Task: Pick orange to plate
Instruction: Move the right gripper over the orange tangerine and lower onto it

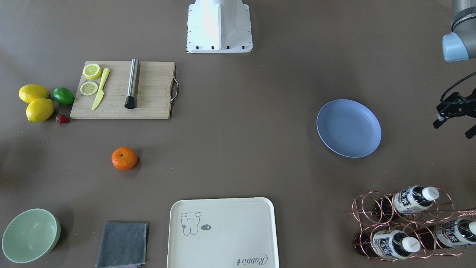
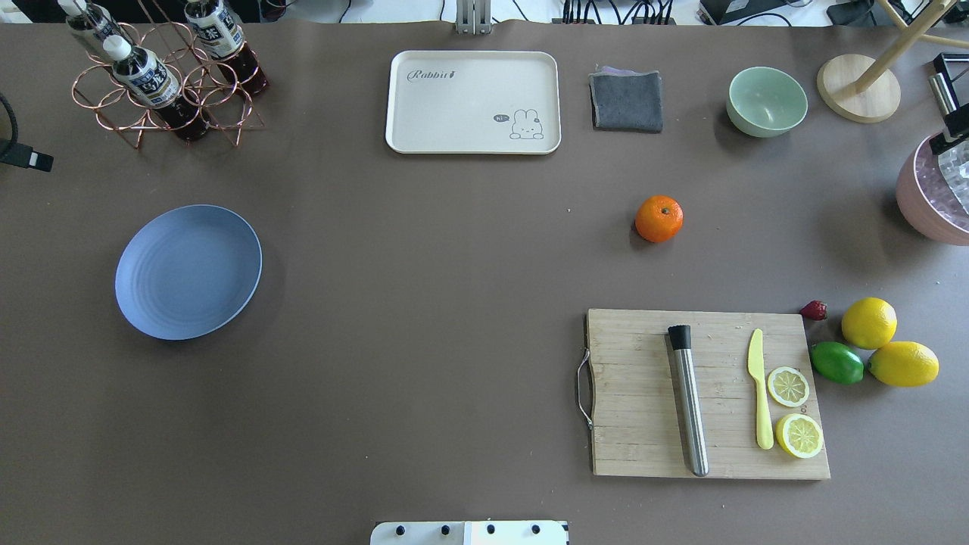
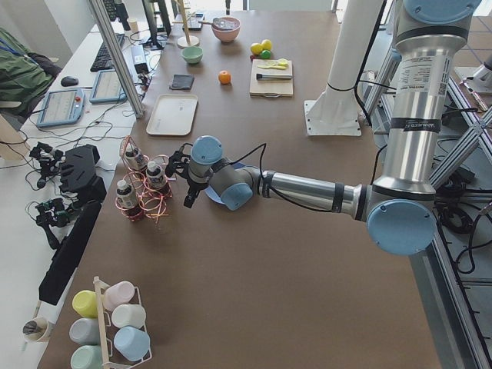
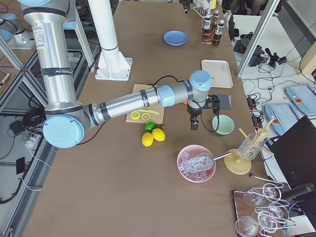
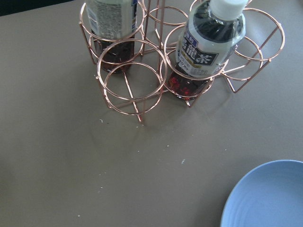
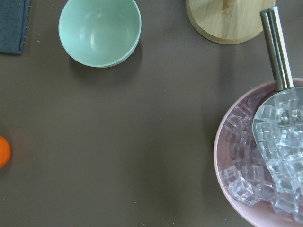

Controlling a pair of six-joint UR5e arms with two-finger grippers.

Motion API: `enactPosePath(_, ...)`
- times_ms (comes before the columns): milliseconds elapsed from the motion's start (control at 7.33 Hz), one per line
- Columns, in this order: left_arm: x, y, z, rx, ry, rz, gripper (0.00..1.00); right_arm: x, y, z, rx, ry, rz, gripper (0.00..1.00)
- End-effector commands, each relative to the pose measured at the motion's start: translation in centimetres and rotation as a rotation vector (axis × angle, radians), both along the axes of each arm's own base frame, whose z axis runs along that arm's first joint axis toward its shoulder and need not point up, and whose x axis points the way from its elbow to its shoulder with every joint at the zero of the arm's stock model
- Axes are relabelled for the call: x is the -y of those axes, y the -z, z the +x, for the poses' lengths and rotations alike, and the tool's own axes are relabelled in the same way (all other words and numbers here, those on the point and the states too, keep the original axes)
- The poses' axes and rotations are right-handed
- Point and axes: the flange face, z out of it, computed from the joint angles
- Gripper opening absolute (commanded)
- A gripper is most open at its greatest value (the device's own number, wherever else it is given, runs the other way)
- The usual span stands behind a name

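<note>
The orange (image 1: 124, 158) lies alone on the brown table, between the cutting board and the grey cloth; it also shows as the orange (image 2: 658, 219) and at the left edge of the right wrist view (image 6: 3, 152). The blue-lavender plate (image 1: 349, 128) sits empty at the far side of the table (image 2: 188, 272), and its rim shows in the left wrist view (image 5: 270, 198). My left gripper (image 1: 453, 129) hovers just beyond the plate near the bottle rack, fingers apart and empty. My right gripper (image 2: 955, 102) hangs between the orange and the ice bowl, cut by the view's edge, apparently open.
A cutting board (image 2: 708, 393) holds a steel muddler, yellow knife and lemon slices; lemons (image 2: 869, 322), a lime and a strawberry lie beside it. A cream tray (image 2: 473, 102), grey cloth (image 2: 626, 100), mint bowl (image 2: 766, 101), copper bottle rack (image 2: 163, 83) and pink ice bowl (image 2: 931, 193) line the edges.
</note>
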Motion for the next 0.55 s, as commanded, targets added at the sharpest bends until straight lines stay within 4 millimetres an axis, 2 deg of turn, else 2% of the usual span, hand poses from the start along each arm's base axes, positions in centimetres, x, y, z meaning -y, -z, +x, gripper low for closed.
enactPosePath(0,-0.5,0.3,1.5,-0.04,0.013,-0.025,0.98,0.3,1.3,-7.0,0.023,-0.095,-0.02,1.0)
enactPosePath(136,-0.4,0.4,1.5,-0.041,0.013,-0.024,0.98,0.1,2.7,-11.7,0.029,-0.15,-0.035,1.0)
enactPosePath(409,-0.2,0.5,1.6,-0.041,0.013,-0.024,0.98,-0.1,7.1,-20.4,0.025,-0.175,-0.041,1.0)
